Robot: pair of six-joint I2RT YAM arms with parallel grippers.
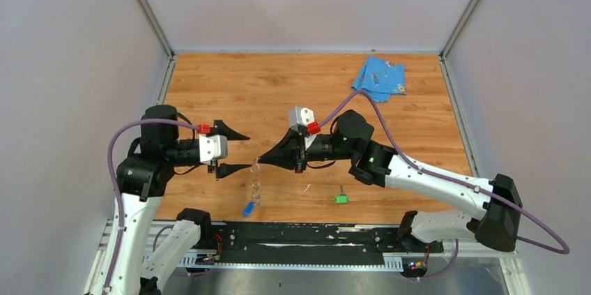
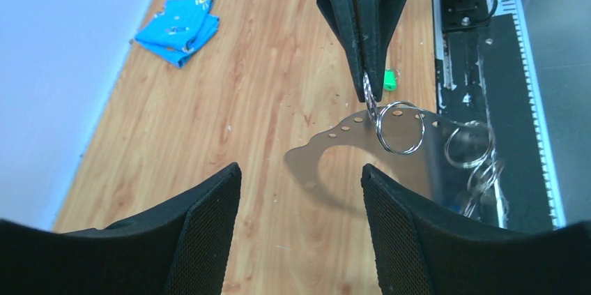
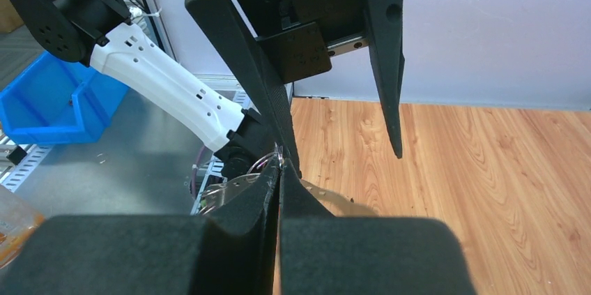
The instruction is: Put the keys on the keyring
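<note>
My right gripper (image 1: 270, 160) is shut on a small ring of the keyring (image 2: 327, 143), a thin grey metal band with holes that hangs above the table. A chain of rings (image 1: 255, 187) hangs below it, and the blue-headed key (image 1: 248, 209) is at its lower end. The green-headed key (image 1: 340, 198) lies loose on the table near the front edge. My left gripper (image 1: 249, 151) faces the right one, open, with nothing between its fingers (image 2: 209, 229). Its lower fingertip is close to the held ring (image 2: 401, 127). In the right wrist view the shut tips (image 3: 281, 164) pinch the ring.
A light-blue cloth (image 1: 378, 79) lies folded at the back right of the wooden table (image 1: 293, 93). A black rail (image 1: 306, 236) runs along the front edge between the arm bases. Grey walls close in the table on three sides.
</note>
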